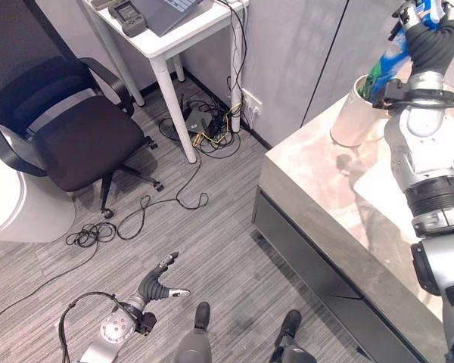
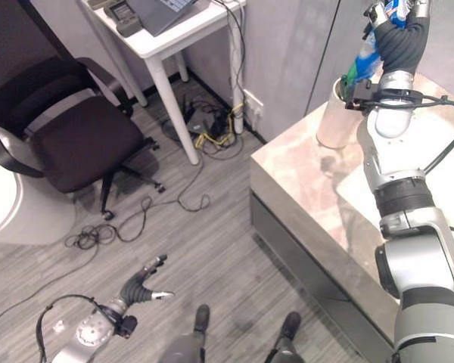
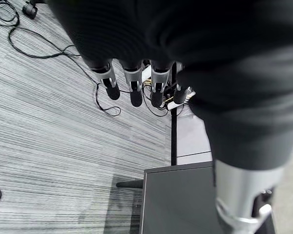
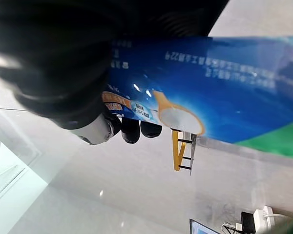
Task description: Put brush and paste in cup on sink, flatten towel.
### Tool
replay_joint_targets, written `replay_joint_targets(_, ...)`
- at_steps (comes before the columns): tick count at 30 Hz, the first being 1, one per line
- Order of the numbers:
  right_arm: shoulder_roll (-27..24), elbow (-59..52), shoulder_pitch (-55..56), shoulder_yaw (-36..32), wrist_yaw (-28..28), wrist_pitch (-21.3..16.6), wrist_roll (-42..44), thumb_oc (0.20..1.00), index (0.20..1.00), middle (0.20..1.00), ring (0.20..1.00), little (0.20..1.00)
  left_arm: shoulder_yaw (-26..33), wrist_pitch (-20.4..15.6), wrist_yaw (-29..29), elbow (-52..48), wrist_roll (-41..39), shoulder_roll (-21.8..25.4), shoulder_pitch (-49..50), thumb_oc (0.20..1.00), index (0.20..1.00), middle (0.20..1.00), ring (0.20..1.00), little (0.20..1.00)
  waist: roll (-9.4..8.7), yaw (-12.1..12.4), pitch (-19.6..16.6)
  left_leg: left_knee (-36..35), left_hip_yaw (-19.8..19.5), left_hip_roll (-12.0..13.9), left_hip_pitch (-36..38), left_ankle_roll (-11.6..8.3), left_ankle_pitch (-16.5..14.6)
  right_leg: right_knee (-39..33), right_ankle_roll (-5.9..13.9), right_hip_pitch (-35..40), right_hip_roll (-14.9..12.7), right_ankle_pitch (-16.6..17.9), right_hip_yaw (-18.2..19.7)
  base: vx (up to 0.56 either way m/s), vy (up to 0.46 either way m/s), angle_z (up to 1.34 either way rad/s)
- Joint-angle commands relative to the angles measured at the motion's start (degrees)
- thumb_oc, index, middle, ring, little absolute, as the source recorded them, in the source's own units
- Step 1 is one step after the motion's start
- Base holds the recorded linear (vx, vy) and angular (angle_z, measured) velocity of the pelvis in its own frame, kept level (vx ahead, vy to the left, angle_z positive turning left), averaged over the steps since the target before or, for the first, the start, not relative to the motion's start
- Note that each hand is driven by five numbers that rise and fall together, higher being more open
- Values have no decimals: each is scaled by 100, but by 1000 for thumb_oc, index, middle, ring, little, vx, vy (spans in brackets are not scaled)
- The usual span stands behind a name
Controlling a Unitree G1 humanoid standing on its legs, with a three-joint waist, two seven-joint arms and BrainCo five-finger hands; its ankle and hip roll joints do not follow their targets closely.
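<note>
Marble countertop (image 1: 318,189) carries a pale cup (image 1: 353,113); above it the right hand (image 1: 427,30) clamps the toothpaste tube (image 1: 384,64), its lower end at the cup's rim. Left hand (image 3: 132,83) hangs relaxed over floor. Right wrist view: fingers (image 4: 132,129) wrap the tube, likely light, squashy and slick, best gripped mid-body.

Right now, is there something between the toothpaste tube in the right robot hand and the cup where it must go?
Nothing visible blocks it. The right robot hand holds the toothpaste tube with its lower end already at the open mouth of the cup.
</note>
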Motion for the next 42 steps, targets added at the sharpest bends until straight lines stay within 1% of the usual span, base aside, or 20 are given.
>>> replay_joint_targets(1, -63, -147, -332, -105, 60, -237, -47, 200, 200, 200, 200, 200, -127, -173, 36, -153, 107, 197, -76, 1000, 1000, 1000, 1000, 1000, -306, -84, -34, 3, -28, -31, 131, -114, -60, -3, 382, 766, -219, -284, 139, -21, 2, -6)
replay_joint_targets(8, 8, 130, -351, -119, 125, -214, 101, 200, 200, 200, 200, 200, -168, -203, 25, -206, 117, 246, -127, 1000, 1000, 1000, 1000, 1000, -297, -70, -18, 3, -42, -26, 130, -121, -47, -3, 374, 782, -211, -286, 132, -3, 0, -1)
replay_joint_targets(9, 11, 262, -391, -123, 167, -216, 187, 517, 517, 517, 517, 517, -169, -189, 1, -216, 79, 237, -128, 1000, 1000, 1000, 1000, 1000, -296, -56, -18, 3, -63, -25, 129, -127, -41, -3, 367, 799, -206, -294, 109, 0, 0, 0)
replay_joint_targets(10, 20, 304, -392, -135, 181, -211, 230, 545, 545, 545, 545, 545, -172, -183, -9, -215, 67, 235, -128, 1000, 1000, 1000, 1000, 1000, -298, -53, -22, 3, -69, -25, 132, -125, -42, -3, 363, 802, -205, -299, 109, -13, -3, 4)
replay_joint_targets(11, 18, 312, -396, -134, 190, -215, 239, 696, 696, 696, 696, 696, -172, -182, -10, -216, 65, 237, -129, 1000, 1000, 1000, 1000, 1000, -298, -54, -21, 3, -71, -25, 132, -126, -42, -3, 363, 803, -204, -300, 106, 0, 0, 0)
replay_joint_targets(12, 27, 402, -403, -155, 192, -216, 301, 922, 922, 922, 922, 922, -172, -176, -12, -213, 50, 238, -132, 1000, 1000, 1000, 1000, 1000, -305, -47, -25, 3, -78, -28, 132, -122, -42, -3, 357, 809, -197, -300, 98, 0, 0, 0)
replay_joint_targets(13, 24, 460, -418, -143, 191, -204, 310, 1000, 1000, 1000, 1000, 1000, -175, -167, -20, -205, 45, 241, -141, 1000, 1000, 1000, 1000, 1000, -312, -44, -28, 3, -84, -25, 133, -120, -40, -3, 356, 811, -195, -299, 94, 0, 0, 0)
replay_joint_targets(28, -4, 618, -533, -153, 63, -153, 178, 1000, 1000, 1000, 1000, 1000, -178, -116, -75, -163, -30, 214, -148, 1000, 1000, 1000, 1000, 1000, -388, -45, -73, 3, -76, -15, 201, -117, -61, -3, 344, 868, -169, -299, 105, -3, 2, 1)
replay_joint_targets(35, -205, 366, -572, -351, -458, -82, -408, 1000, 1000, 1000, 1000, 1000, -190, -97, -74, -167, 89, 292, -238, 1000, 1000, 1000, 1000, 1000, -437, -109, -157, 3, -43, -19, 303, -101, -101, -3, 349, 931, -171, -293, 162, 0, 0, 0)
replay_joint_targets(37, -384, 7, -473, -507, -777, -63, -880, 1000, 1000, 1000, 1000, 1000, -202, -121, -87, -217, 147, 337, -190, 1000, 1000, 1000, 1000, 1000, -446, -143, -182, 3, -40, -26, 325, -90, -109, -3, 353, 948, -174, -287, 178, -21, 26, -7)
replay_joint_targets(42, -675, -488, -143, -892, -1361, -15, -1666, 1000, 1000, 1000, 1000, 1000, -271, -138, -41, -31, 351, 341, -224, 1000, 1000, 1000, 1000, 1000, -453, -223, -205, 3, -31, -52, 340, -70, -122, -3, 378, 950, -199, -255, 185, -36, 36, -2)
